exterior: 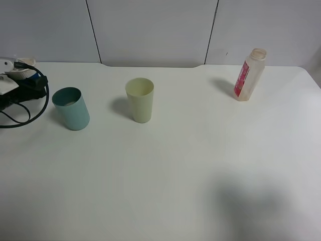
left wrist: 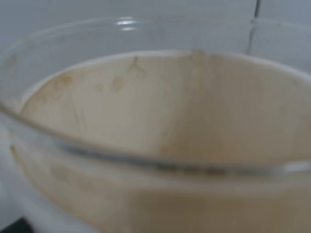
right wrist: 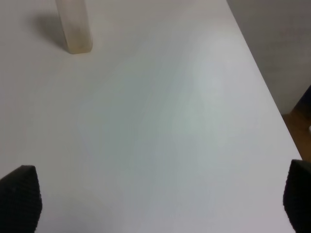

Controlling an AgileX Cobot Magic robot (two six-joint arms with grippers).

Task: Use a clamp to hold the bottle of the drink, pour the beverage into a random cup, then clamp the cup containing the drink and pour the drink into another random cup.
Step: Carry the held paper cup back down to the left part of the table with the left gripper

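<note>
A translucent drink bottle [exterior: 249, 75] with a red label and no cap stands upright at the back right of the white table [exterior: 175, 175]. Its lower part shows in the right wrist view [right wrist: 74, 26]. A teal cup [exterior: 70, 108] stands at the left and a pale yellow cup [exterior: 140, 99] stands near the middle; both are upright. My right gripper [right wrist: 160, 199] is open and empty, its black fingertips [right wrist: 22, 196] wide apart above bare table, well short of the bottle. My left gripper is in view at the far left.
My left gripper's black cables and white casing are above the table's far left edge. A blurred, beige-stained translucent container [left wrist: 155, 121] fills the left wrist view. The table's right edge [right wrist: 262, 82] runs close to the right gripper. A shadow [exterior: 248, 201] lies at front right.
</note>
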